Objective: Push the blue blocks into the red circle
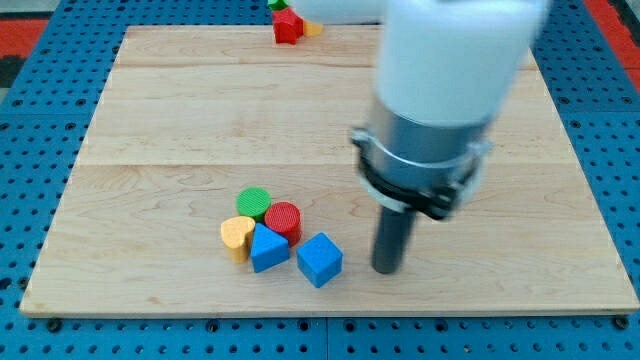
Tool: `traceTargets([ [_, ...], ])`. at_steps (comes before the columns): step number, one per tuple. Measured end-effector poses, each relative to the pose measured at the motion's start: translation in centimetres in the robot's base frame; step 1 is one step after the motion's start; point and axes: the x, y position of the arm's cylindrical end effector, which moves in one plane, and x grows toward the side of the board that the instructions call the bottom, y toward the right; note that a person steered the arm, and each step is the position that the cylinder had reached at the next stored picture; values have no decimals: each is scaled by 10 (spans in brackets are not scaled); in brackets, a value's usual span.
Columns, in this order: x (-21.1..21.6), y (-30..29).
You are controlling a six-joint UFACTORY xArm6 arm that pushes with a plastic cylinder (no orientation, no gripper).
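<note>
A blue cube (320,259) lies near the board's bottom edge, a little left of centre. A second blue block (268,247), wedge-like with a pointed top, sits just left of it and touches the red cylinder (283,219). My tip (386,270) stands on the board to the right of the blue cube, about a block's width away and not touching it. The red cylinder is above the blue wedge, with the green cylinder (254,203) at its upper left and the yellow heart-shaped block (237,238) at its left.
The wooden board (200,110) lies on a blue pegboard. A red block (287,27), a yellow block (313,29) and a green block (278,4) sit at the board's top edge, partly hidden by my arm (440,90).
</note>
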Motion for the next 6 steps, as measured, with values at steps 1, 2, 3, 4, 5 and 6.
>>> traceTargets([
  [1,44,10],
  [2,45,-52],
  [3,9,-80],
  [4,-22,-94],
  [5,21,-66],
  [6,52,-59],
])
